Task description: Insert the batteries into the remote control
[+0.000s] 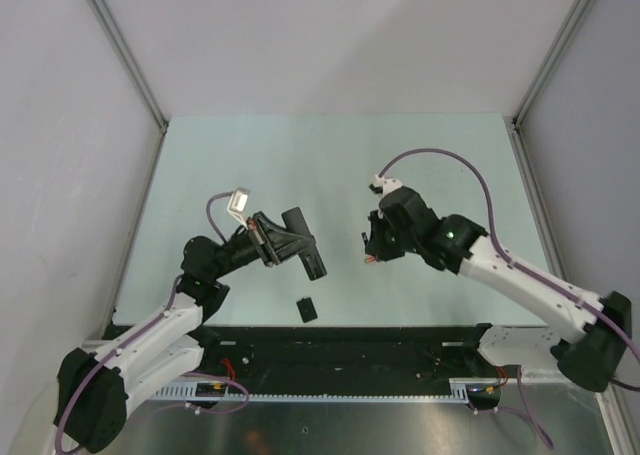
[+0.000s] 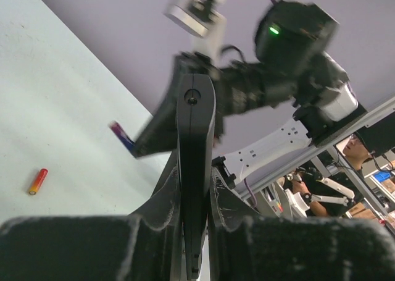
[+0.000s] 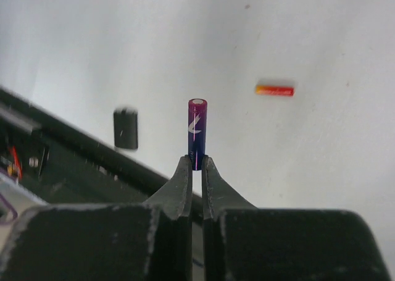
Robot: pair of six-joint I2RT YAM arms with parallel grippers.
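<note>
My left gripper (image 1: 288, 239) is shut on the remote control (image 1: 308, 247), a slim black bar held off the table. In the left wrist view the remote control (image 2: 196, 126) stands up between the fingers (image 2: 162, 194), its end facing the right arm. My right gripper (image 3: 196, 162) is shut on the lower end of the dark blue-purple battery (image 3: 197, 126), which sticks straight out past the tips. In the top view the right gripper (image 1: 372, 243) hovers just right of the remote. The red-orange battery (image 3: 274, 90) lies loose on the table, also seen as a red-orange battery (image 2: 37, 181) in the left wrist view.
A small black squarish cover piece (image 1: 306, 308) lies on the table near the front edge, below the remote; the right wrist view shows the cover piece (image 3: 125, 128) too. A black rail (image 1: 350, 340) runs along the near edge. Grey walls enclose the pale table (image 1: 300, 165).
</note>
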